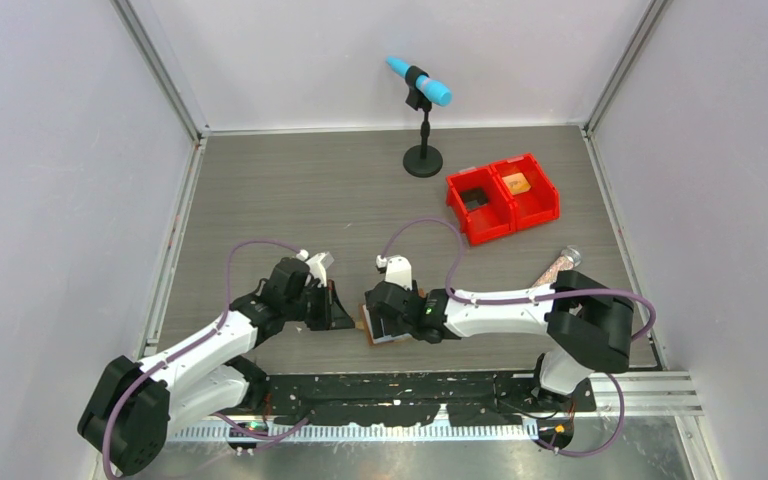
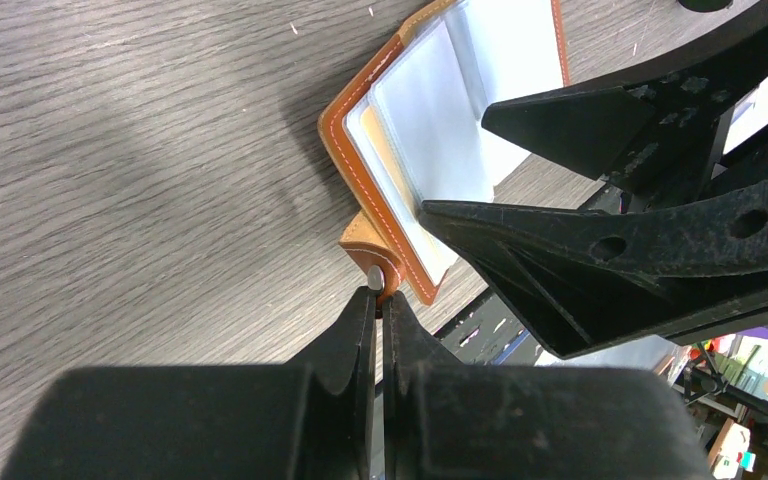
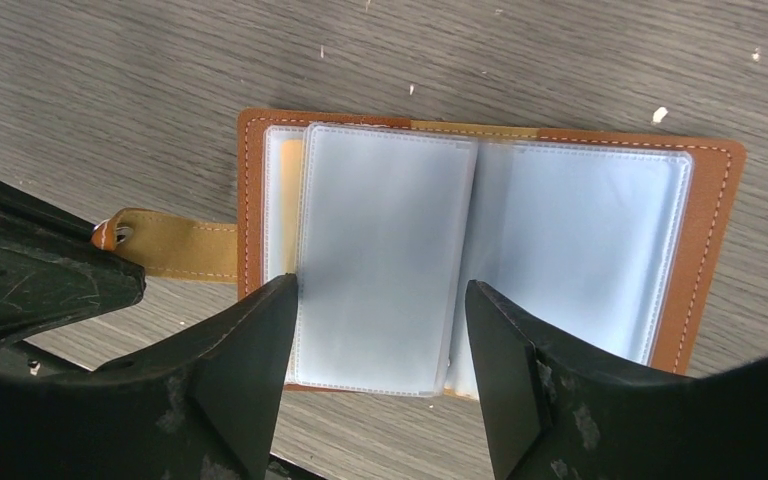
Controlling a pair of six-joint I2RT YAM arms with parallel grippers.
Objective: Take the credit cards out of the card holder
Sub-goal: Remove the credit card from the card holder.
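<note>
The brown leather card holder (image 3: 712,240) lies open on the table, its pale clear sleeves (image 3: 380,250) facing up. It shows in the top view (image 1: 369,327) between the two grippers, near the front edge. My left gripper (image 2: 380,292) is shut on the holder's small tab (image 2: 364,240), which also shows in the right wrist view (image 3: 175,245). My right gripper (image 3: 380,300) is open, its fingers either side of the loose middle sleeve, just above it. A pale yellow edge (image 3: 295,160) shows in the left-hand sleeve; I cannot tell if it is a card.
Two red bins (image 1: 535,208) stand at the back right, one with an orange item (image 1: 517,183). A blue-headed microphone on a stand (image 1: 422,160) is at the back. A small tube (image 1: 552,266) lies at the right. A black rail (image 1: 410,388) runs along the front.
</note>
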